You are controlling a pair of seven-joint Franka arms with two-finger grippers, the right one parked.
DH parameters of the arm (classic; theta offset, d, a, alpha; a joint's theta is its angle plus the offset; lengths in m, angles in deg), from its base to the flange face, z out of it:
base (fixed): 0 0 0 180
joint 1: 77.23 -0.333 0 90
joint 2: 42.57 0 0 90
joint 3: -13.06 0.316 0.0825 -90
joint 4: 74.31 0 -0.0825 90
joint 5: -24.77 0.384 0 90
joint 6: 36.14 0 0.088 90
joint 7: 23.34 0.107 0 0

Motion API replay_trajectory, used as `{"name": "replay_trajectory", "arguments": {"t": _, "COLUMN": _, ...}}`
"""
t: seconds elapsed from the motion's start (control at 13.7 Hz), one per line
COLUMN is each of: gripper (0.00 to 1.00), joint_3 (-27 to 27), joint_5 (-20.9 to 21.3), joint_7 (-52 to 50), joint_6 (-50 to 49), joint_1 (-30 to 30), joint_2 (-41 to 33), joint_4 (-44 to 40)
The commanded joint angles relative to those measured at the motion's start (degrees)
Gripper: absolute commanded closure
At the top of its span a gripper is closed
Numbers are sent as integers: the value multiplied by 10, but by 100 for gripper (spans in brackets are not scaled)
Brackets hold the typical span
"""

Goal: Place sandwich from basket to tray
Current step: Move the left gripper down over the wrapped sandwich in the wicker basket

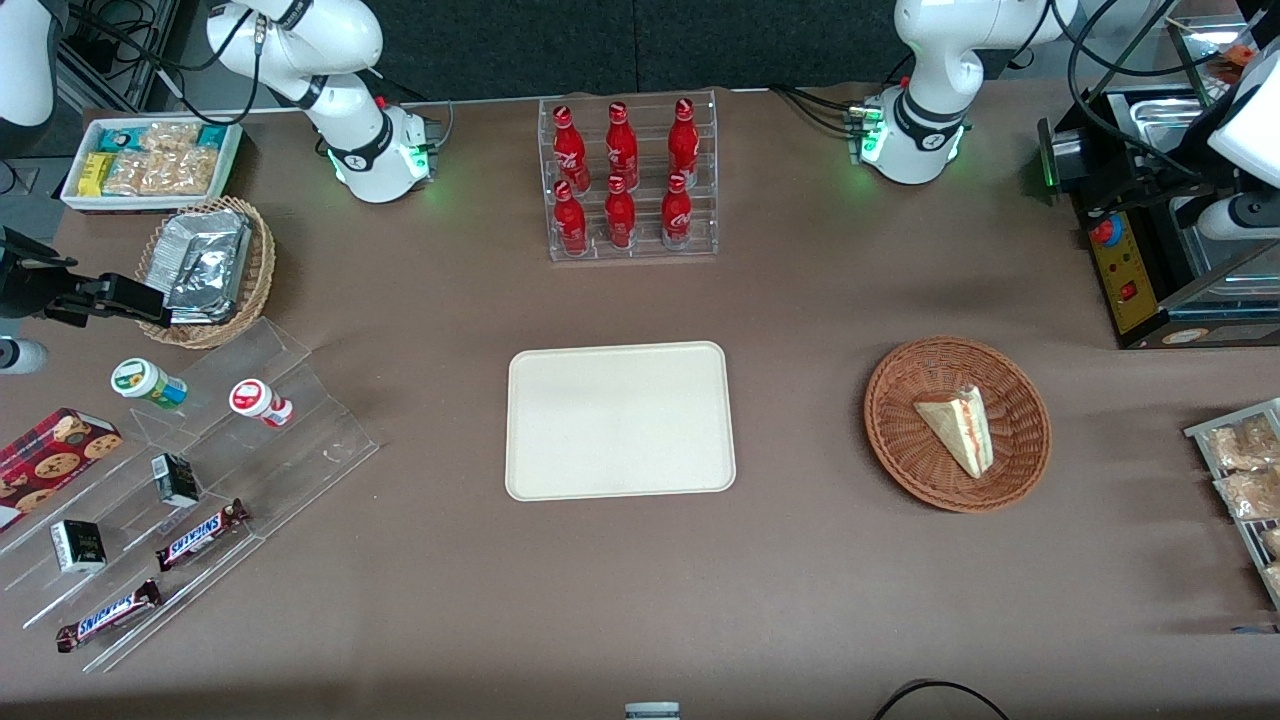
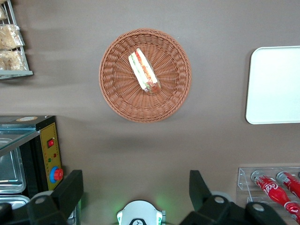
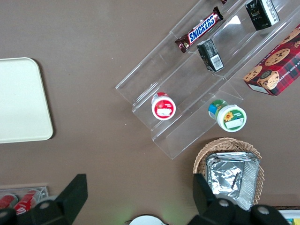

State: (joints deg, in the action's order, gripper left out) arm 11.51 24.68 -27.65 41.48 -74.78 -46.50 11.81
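The sandwich (image 1: 958, 428), a pale bread wedge with pink-red and green filling, lies in the round reddish-brown wicker basket (image 1: 900, 440) toward the working arm's end of the table. Both show in the left wrist view, the sandwich (image 2: 144, 71) inside the basket (image 2: 117, 101). The cream tray (image 1: 620, 420) lies bare at the table's middle, beside the basket, and its edge shows in the left wrist view (image 2: 274, 84). The left gripper (image 2: 135, 180) is open and empty. It hangs high above the table, farther from the front camera than the basket, well apart from the sandwich.
A clear rack of red bottles (image 1: 628, 180) stands farther from the front camera than the tray. A black machine with red buttons (image 1: 1130, 260) and a wire rack of snack packets (image 1: 1240, 480) flank the basket at the working arm's end.
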Motion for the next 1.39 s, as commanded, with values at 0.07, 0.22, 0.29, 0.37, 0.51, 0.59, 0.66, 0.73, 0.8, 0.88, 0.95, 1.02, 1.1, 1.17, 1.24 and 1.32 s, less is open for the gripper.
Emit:
{"name": "replay_trajectory", "arguments": {"t": 0.07, "gripper": 0, "joint_3": 8, "joint_5": -6, "joint_7": 4, "joint_6": -7, "joint_1": 3, "joint_2": 5, "joint_4": -3}}
{"name": "replay_trajectory", "arguments": {"t": 0.22, "gripper": 0, "joint_3": 8, "joint_5": 0, "joint_7": -14, "joint_6": -1, "joint_1": 2, "joint_2": 30, "joint_4": -2}}
{"name": "replay_trajectory", "arguments": {"t": 0.29, "gripper": 0, "joint_3": 12, "joint_5": 0, "joint_7": -17, "joint_6": 4, "joint_1": -7, "joint_2": 36, "joint_4": 3}}
{"name": "replay_trajectory", "arguments": {"t": 0.37, "gripper": 0, "joint_3": 13, "joint_5": 3, "joint_7": -27, "joint_6": 20, "joint_1": -16, "joint_2": 51, "joint_4": 6}}
{"name": "replay_trajectory", "arguments": {"t": 0.51, "gripper": 0, "joint_3": 13, "joint_5": 7, "joint_7": -160, "joint_6": 68, "joint_1": -16, "joint_2": 72, "joint_4": 31}}
{"name": "replay_trajectory", "arguments": {"t": 0.59, "gripper": 0, "joint_3": 13, "joint_5": 8, "joint_7": -216, "joint_6": 112, "joint_1": -15, "joint_2": 70, "joint_4": 67}}
{"name": "replay_trajectory", "arguments": {"t": 0.66, "gripper": 0, "joint_3": 13, "joint_5": 8, "joint_7": -253, "joint_6": 148, "joint_1": -15, "joint_2": 65, "joint_4": 103}}
{"name": "replay_trajectory", "arguments": {"t": 0.73, "gripper": 0, "joint_3": 13, "joint_5": 8, "joint_7": -291, "joint_6": 179, "joint_1": -15, "joint_2": 60, "joint_4": 136}}
{"name": "replay_trajectory", "arguments": {"t": 0.8, "gripper": 0, "joint_3": 13, "joint_5": 9, "joint_7": -321, "joint_6": 218, "joint_1": -16, "joint_2": 58, "joint_4": 171}}
{"name": "replay_trajectory", "arguments": {"t": 0.88, "gripper": 0, "joint_3": 13, "joint_5": 8, "joint_7": -344, "joint_6": 277, "joint_1": -15, "joint_2": 49, "joint_4": 217}}
{"name": "replay_trajectory", "arguments": {"t": 0.95, "gripper": 0, "joint_3": 13, "joint_5": 8, "joint_7": -364, "joint_6": 324, "joint_1": -15, "joint_2": 46, "joint_4": 254}}
{"name": "replay_trajectory", "arguments": {"t": 1.02, "gripper": 0, "joint_3": 13, "joint_5": 9, "joint_7": -383, "joint_6": 362, "joint_1": -14, "joint_2": 46, "joint_4": 287}}
{"name": "replay_trajectory", "arguments": {"t": 1.1, "gripper": 0, "joint_3": 12, "joint_5": 9, "joint_7": -397, "joint_6": 396, "joint_1": -13, "joint_2": 45, "joint_4": 315}}
{"name": "replay_trajectory", "arguments": {"t": 1.17, "gripper": 0, "joint_3": 12, "joint_5": 9, "joint_7": -407, "joint_6": 422, "joint_1": -12, "joint_2": 44, "joint_4": 340}}
{"name": "replay_trajectory", "arguments": {"t": 1.24, "gripper": 0, "joint_3": 12, "joint_5": 9, "joint_7": -417, "joint_6": 447, "joint_1": -12, "joint_2": 40, "joint_4": 365}}
{"name": "replay_trajectory", "arguments": {"t": 1.32, "gripper": 0, "joint_3": 11, "joint_5": 9, "joint_7": -429, "joint_6": 477, "joint_1": -11, "joint_2": 36, "joint_4": 390}}
